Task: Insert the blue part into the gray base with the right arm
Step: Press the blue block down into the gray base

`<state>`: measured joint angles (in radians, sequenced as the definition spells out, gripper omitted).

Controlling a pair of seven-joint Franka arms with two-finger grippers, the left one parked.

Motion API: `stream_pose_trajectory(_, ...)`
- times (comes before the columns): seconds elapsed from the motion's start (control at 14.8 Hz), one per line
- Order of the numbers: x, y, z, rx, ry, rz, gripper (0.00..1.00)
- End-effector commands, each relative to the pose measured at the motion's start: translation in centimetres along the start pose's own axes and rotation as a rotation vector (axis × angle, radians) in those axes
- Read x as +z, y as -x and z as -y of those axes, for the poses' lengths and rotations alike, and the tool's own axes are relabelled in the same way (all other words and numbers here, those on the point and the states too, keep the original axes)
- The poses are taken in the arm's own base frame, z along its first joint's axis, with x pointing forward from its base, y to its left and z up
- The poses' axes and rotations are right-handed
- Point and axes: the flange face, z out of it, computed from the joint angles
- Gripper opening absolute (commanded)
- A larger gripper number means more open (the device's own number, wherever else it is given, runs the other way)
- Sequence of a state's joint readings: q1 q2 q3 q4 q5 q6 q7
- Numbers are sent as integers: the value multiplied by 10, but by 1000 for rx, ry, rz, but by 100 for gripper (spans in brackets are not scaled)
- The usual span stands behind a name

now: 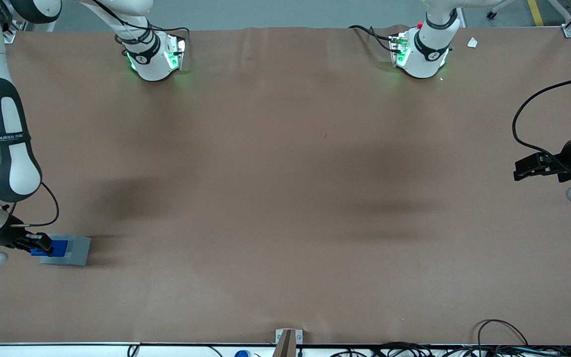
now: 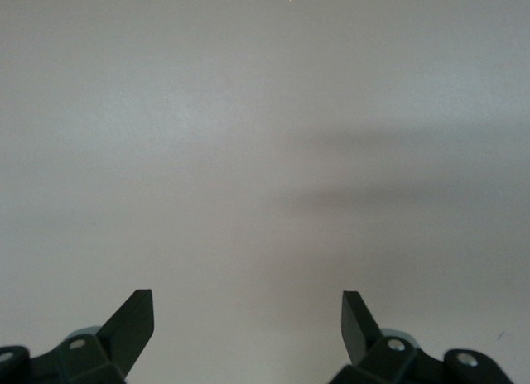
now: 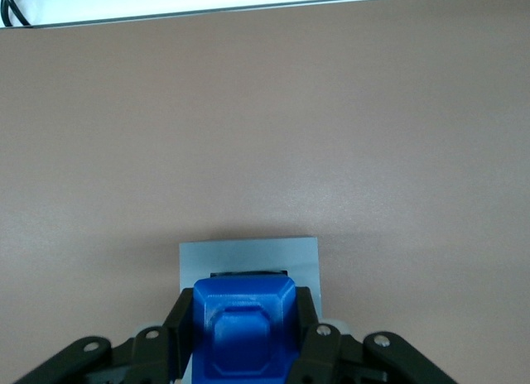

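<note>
Blue part (image 3: 242,328), clamped in the gripper (image 1: 42,244), hovers at the gray base's (image 1: 75,250) nine o'clock edge, aligning with its recess.

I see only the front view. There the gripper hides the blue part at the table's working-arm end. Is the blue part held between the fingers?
Observer: Yes. In the right wrist view the gripper is shut on the blue part, a finger against each side.
Operator: Is it over the gray base?
Observer: Yes, the gray base lies directly below it, and the dark edge of its recess shows at the blue part's edge.
Operator: Is it fully seated?
Observer: I cannot tell; the blue part hides most of the recess.
</note>
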<state>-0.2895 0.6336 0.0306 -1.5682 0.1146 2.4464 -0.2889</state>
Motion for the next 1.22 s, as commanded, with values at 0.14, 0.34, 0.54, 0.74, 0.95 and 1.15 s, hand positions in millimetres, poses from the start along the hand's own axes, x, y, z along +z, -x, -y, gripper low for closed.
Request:
stream_pose_trajectory(0.14, 1, -6, 1, -10, -9, -3, 0)
stream_pose_trajectory(0.34, 9, -7, 4, -11, -10, -4, 0)
stream_pose_trajectory(0.54, 15, -6, 3, -8, -12, 0, 0)
stream_pose_trajectory(0.74, 18, -5, 4, -12, -10, 4, 6)
stream_pose_trajectory(0.95, 16, -12, 6, -51, 17, -2, 64)
stream_pose_trajectory(1.15, 11, -14, 0, -52, 22, -2, 100)
